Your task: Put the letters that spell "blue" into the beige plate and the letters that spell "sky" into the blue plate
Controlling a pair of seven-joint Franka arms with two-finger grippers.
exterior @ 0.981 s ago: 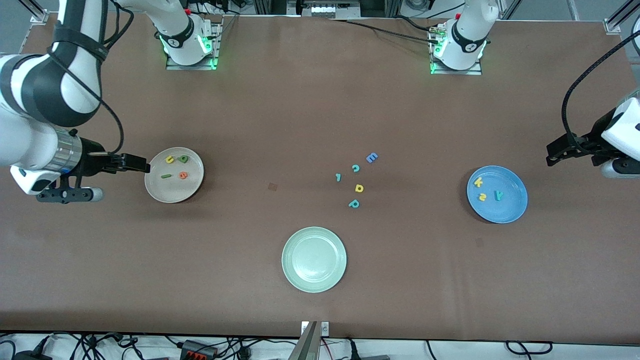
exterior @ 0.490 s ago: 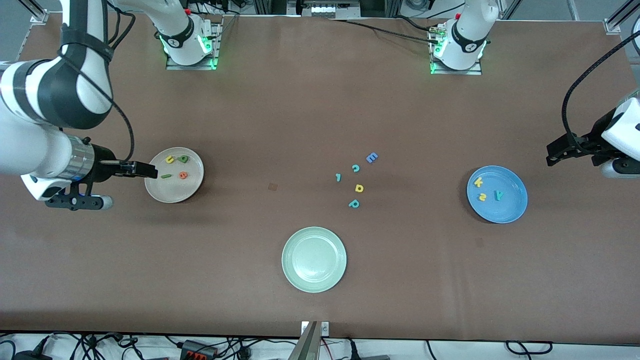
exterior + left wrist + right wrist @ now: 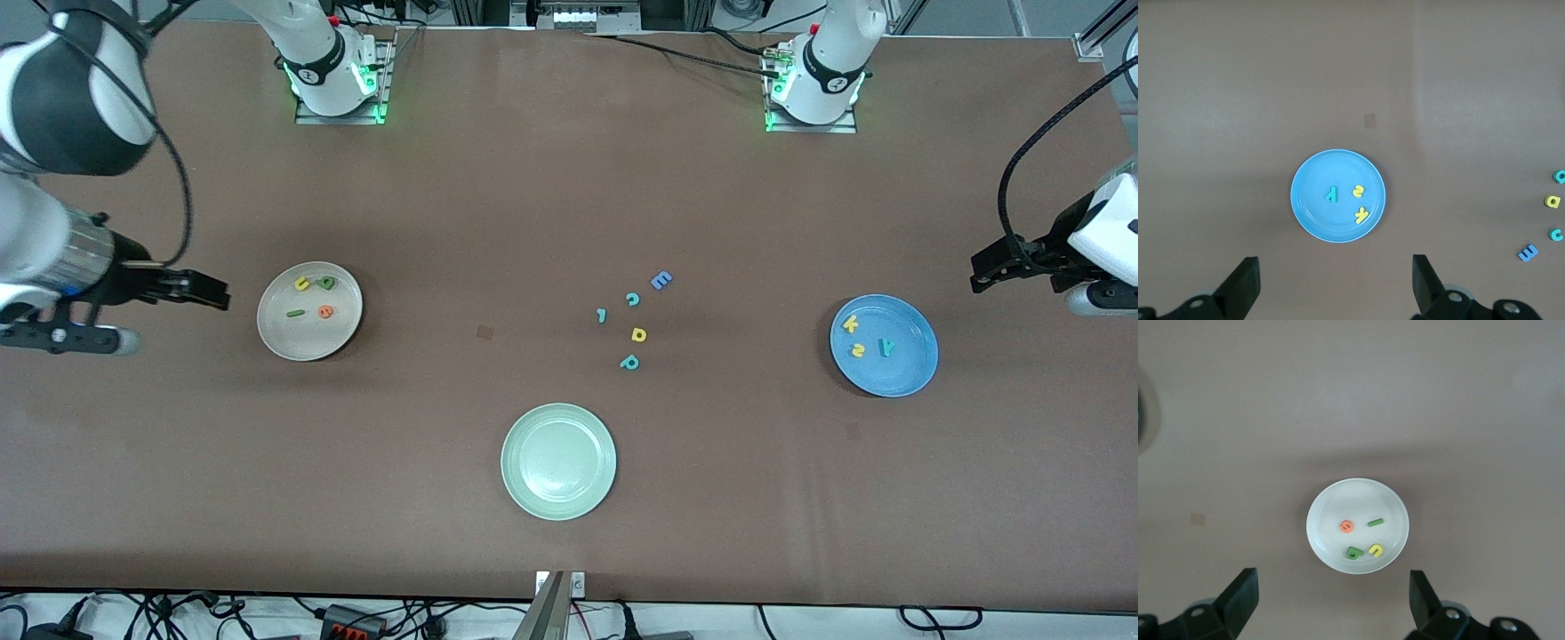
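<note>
I see both words sorted: the letters that spell "blue" lie in the beige plate, the letters that spell "sky" in the blue plate. My right pincer hangs just beside the beige plate, empty and wide; my left pincer waits near the blue plate, wide too, judging the job done.

brown table, cables along edge

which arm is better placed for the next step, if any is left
Neither: the four "blue" letters lie in the beige plate and the three "sky" letters in the blue plate. Right gripper and left gripper hang beside their plates, jaws open, empty.
</note>
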